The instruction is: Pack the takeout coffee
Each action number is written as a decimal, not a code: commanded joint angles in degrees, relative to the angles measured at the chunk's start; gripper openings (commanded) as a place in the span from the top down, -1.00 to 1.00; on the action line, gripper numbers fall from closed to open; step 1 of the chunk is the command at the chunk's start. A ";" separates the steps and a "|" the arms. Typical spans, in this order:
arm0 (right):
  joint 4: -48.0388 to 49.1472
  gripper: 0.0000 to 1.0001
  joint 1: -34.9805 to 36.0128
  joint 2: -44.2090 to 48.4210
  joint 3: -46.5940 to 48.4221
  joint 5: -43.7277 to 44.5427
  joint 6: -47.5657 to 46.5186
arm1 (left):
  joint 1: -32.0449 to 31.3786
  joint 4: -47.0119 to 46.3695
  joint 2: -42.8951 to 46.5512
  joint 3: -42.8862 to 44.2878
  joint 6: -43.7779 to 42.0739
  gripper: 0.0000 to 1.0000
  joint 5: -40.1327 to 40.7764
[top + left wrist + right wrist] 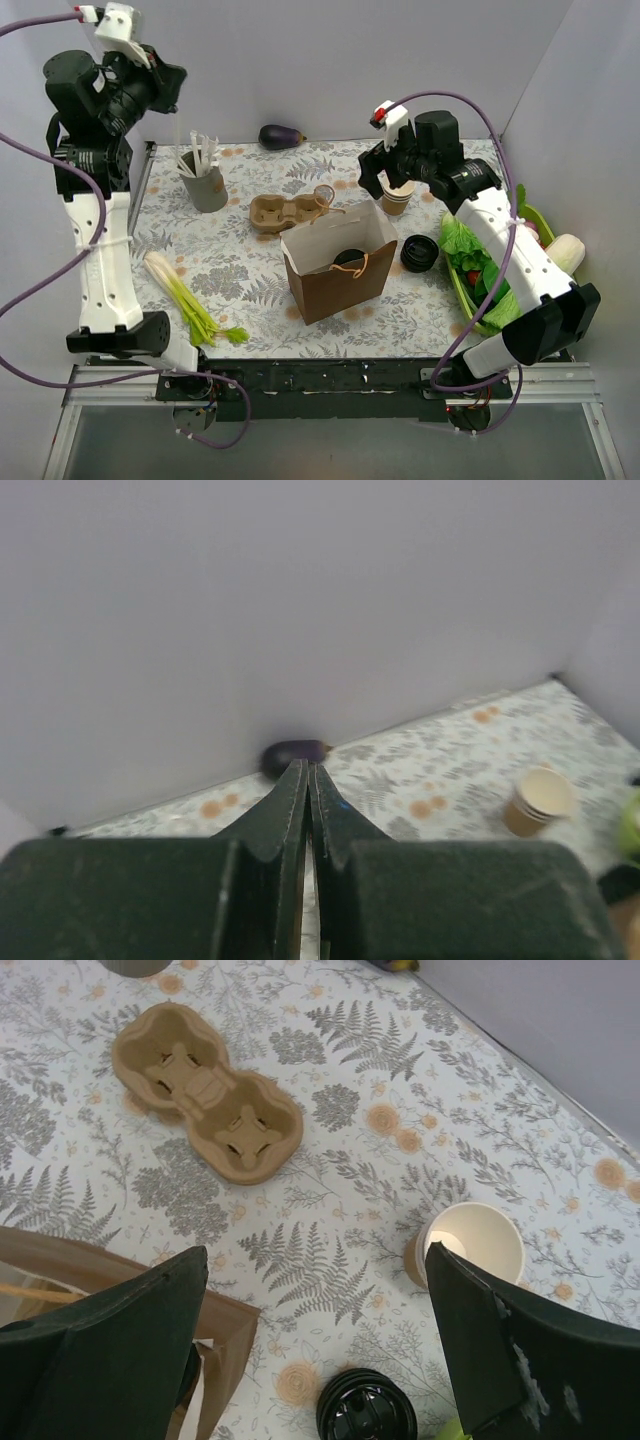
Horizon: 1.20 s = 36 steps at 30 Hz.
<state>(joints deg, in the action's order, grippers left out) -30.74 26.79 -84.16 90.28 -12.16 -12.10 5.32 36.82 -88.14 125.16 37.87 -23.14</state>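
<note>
The brown paper bag [335, 268] stands open in the middle of the table. Inside it shows the round black lid of the takeout coffee [350, 262]; the cup body is hidden by the bag wall. My right gripper [383, 188] is open and empty, hovering behind the bag's right corner and next to the lidless cups. In the right wrist view the open gripper [316, 1255] hangs over tablecloth, with a cup by its right finger, a black lid below and the bag corner [215, 1340] at lower left. My left gripper [170, 85] is shut on a thin white stirrer, raised high at the far left. Its closed tips [307, 767] point toward the back wall.
A stack of lidless tan cups [398, 198] [470, 1245] [540, 800] and a pile of black lids [420, 252] [367, 1407] sit right of the bag. A pulp cup carrier [285, 212] [205, 1100], a grey holder with stirrers [205, 180], an eggplant [282, 136] [290, 753], a leek [185, 300] and a vegetable basket [462, 292] surround it.
</note>
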 commanded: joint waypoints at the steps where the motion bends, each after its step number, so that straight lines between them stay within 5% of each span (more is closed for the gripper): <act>1: 2.09 -0.95 -0.86 -1.53 4.46 5.83 0.32 | -9.43 7.13 5.86 -3.14 2.38 1.00 -9.61; 7: 2.35 -0.96 -1.38 -3.99 5.96 8.56 -1.70 | -16.91 4.94 11.41 -9.84 9.13 1.00 -23.70; 15: 3.49 -0.95 -2.00 -4.00 5.08 9.61 -3.02 | -18.33 -7.01 9.31 -21.36 22.77 1.00 -34.86; 22: 4.73 -0.95 -2.61 -1.01 1.13 9.88 -3.28 | -19.21 -10.10 6.49 -19.70 25.94 1.00 -37.15; 31: 5.08 -0.95 -4.02 -0.30 -0.55 9.35 -3.02 | -19.91 -11.24 2.62 -7.49 26.47 1.00 -40.59; 36: 4.81 -0.95 -4.81 -1.44 0.33 8.65 -2.76 | -21.93 -10.63 3.49 -10.72 26.47 1.00 -40.15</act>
<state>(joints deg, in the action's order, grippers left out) -28.36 22.70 -86.06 89.56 -2.98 -15.18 -14.92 25.71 -85.71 116.71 64.10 -62.24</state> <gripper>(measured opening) 0.974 0.013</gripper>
